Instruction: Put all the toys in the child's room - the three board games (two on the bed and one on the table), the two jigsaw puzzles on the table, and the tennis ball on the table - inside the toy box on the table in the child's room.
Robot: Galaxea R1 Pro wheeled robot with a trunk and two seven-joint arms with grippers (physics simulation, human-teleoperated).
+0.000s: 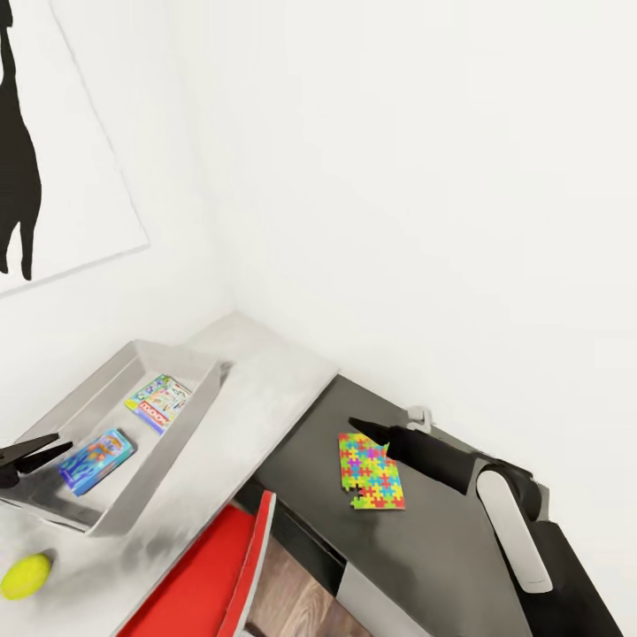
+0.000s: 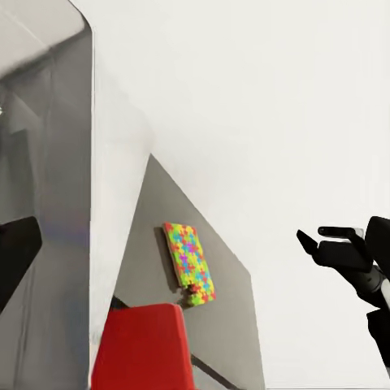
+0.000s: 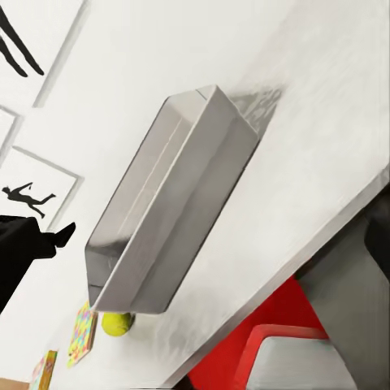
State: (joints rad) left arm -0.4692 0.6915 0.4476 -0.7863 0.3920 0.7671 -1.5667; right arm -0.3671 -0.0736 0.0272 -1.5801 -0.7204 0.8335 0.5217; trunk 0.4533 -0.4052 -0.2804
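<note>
The light grey toy box [image 1: 190, 423] stands on the table [image 1: 265, 389] at the left, with a yellow-green-red board game [image 1: 159, 402] and a blue board game [image 1: 97, 460] inside. My left gripper [image 1: 35, 451] hovers open over the box's near end. The tennis ball [image 1: 25, 575] lies on the table just in front of the box. One jigsaw puzzle [image 1: 370, 471] lies flat on the lower dark section. My right gripper [image 1: 364, 429] is open and empty in the air, well clear of the puzzle. In the right wrist view, another jigsaw puzzle [image 3: 81, 333] lies beyond the ball [image 3: 116, 323].
A red chair [image 1: 203, 566] stands against the desk's front between the two sections. White walls close the corner behind the table, and a black silhouette picture [image 1: 18, 141] hangs at the left. A further colourful flat item [image 3: 42, 370] lies past the second jigsaw.
</note>
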